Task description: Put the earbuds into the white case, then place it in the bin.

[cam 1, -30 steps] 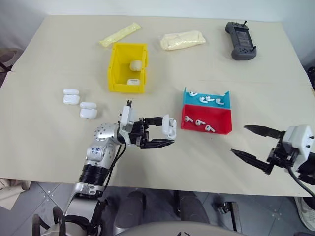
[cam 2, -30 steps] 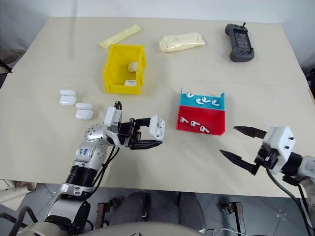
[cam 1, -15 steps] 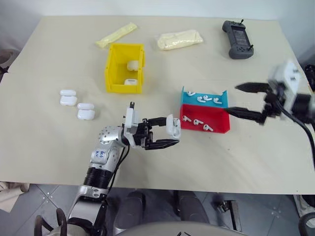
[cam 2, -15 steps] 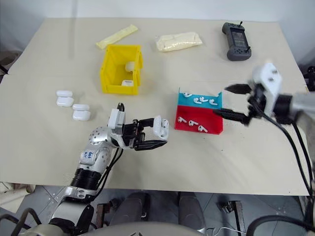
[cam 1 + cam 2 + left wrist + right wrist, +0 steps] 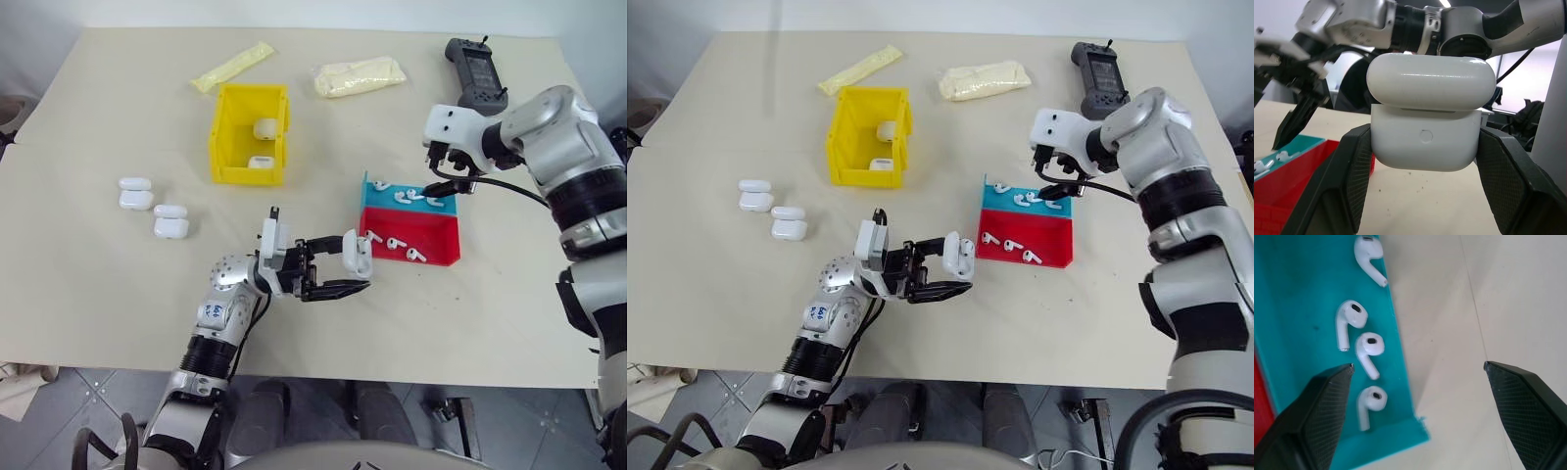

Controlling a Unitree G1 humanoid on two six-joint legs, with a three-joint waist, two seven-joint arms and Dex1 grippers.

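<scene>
- Earbuds [image 5: 1364,352] lie close up in the blue tray [image 5: 1298,308] under the spread right claw [image 5: 1418,382].
- Left claw [image 5: 355,269] reaches sideways, pinching the white case [image 5: 1427,117], its lid ajar.

Glossy white rounded plastic case [image 5: 1430,125]; bright yellow plastic bin [image 5: 252,135]; teal-blue plastic tray [image 5: 1298,318] with 4 white earbuds [image 5: 1369,350]; red plastic tray [image 5: 436,238].
</scene>
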